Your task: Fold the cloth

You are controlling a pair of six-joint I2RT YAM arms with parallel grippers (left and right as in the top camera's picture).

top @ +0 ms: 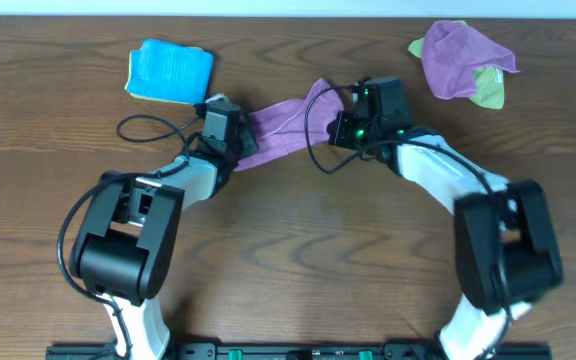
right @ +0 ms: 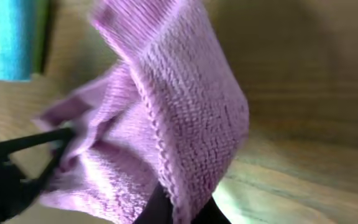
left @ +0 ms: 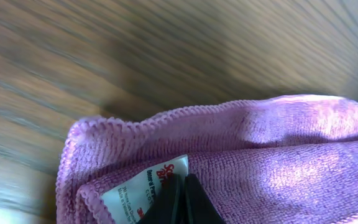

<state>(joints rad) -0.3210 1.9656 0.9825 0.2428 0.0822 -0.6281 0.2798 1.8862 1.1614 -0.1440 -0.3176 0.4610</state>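
Note:
The lilac cloth (top: 286,125) hangs stretched in a narrow band between my two grippers, above the far middle of the table. My left gripper (top: 234,140) is shut on the cloth's left end; in the left wrist view its fingers (left: 184,202) pinch the corner beside the white tag (left: 145,190), with cloth (left: 278,149) spreading right. My right gripper (top: 340,105) is shut on the right end; in the right wrist view its fingers (right: 179,208) clamp a hemmed edge of the cloth (right: 185,106), which rises above them.
A folded turquoise-blue cloth (top: 170,71) lies at the far left, also in the right wrist view (right: 5,37). Another purple cloth (top: 458,55) bunched with a lime-green one (top: 488,88) lies at the far right. Cables loop beside both wrists.

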